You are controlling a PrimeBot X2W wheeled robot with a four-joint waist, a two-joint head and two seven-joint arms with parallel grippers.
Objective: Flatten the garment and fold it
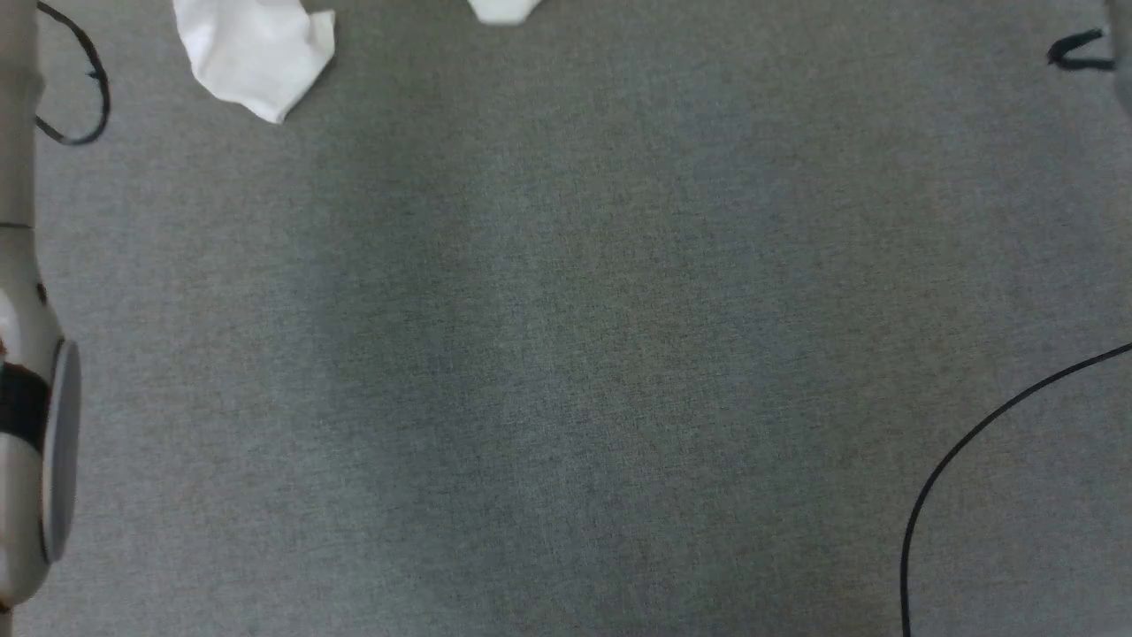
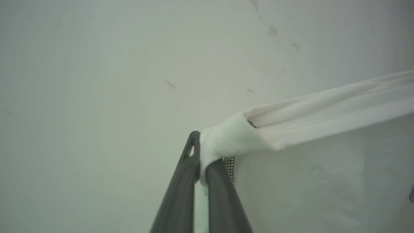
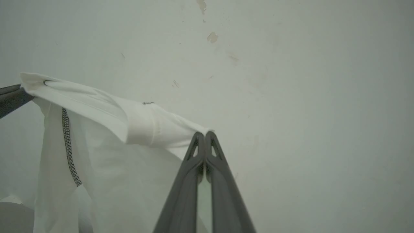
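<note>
One garment (image 3: pixel 139 126), two grippers. The left gripper (image 2: pixel 203 152) and the right gripper (image 3: pixel 204 136) each pinch an end of its bunched top edge, holding it stretched between them in front of a pale wall (image 2: pixel 97 64). The cloth is thin and white, with two dark stitched seams (image 3: pixel 66 136) running down.

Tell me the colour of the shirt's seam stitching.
Dark grey stitching on white shirt; right wrist view shows best.

A grey woven surface (image 1: pixel 566 354) lies below; the pale wall (image 2: pixel 97 64) is chipped.
</note>
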